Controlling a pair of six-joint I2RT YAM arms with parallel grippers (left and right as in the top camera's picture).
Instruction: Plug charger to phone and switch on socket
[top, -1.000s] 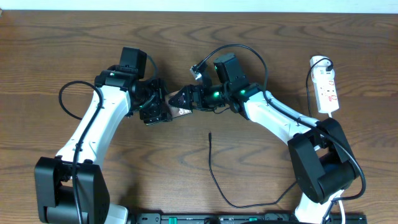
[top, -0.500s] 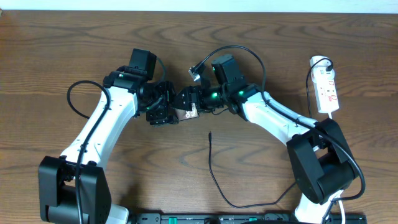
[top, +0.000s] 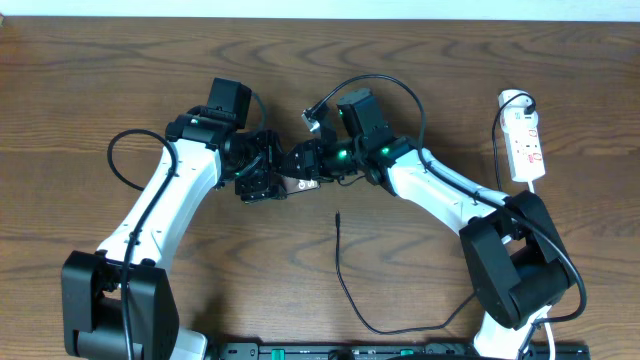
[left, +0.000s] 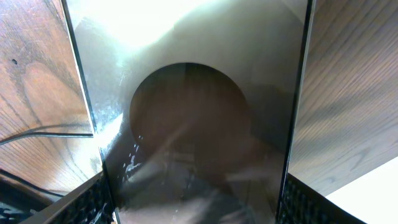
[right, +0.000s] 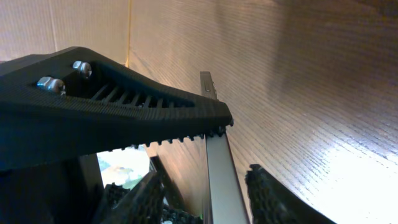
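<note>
Black and thin, the charger (top: 336, 250) lies nearest the robot's end of the wooden table (top: 80, 80). It loops in front of the right arm (top: 440, 190) and runs up to its tip (top: 338, 214), which rests bare on the wood, just short of the grippers and touching neither. Beyond the tip the 2 grippers meet nose to nose over the middle of the table, with the phone (top: 295, 184) between them. The left gripper (top: 262, 178) grasps the phone: from its wrist camera the glossy dark slab fills the gap from 1 finger (left: 81, 202) to the other, both long edges against them, a round dark patch on its face and wood showing on either side. The right gripper (top: 304, 165) comes at the phone from the opposite side. Its wrist camera shows the slab edge-on as a thin pale strip standing between the 2 ridged fingers. The left gripper's upper finger (right: 124, 118) has its toothed end right at the strip and the right gripper's fingers stand to the left and right of it; whether the jaws pinch the phone cannot be told. Green lights (top: 346, 155) glow on the right wrist. Farthest off, well apart from phone and tip, the socket (top: 526, 145) lies at the table's right edge, white with red markings, a white plug (top: 514, 100) at its far end.
</note>
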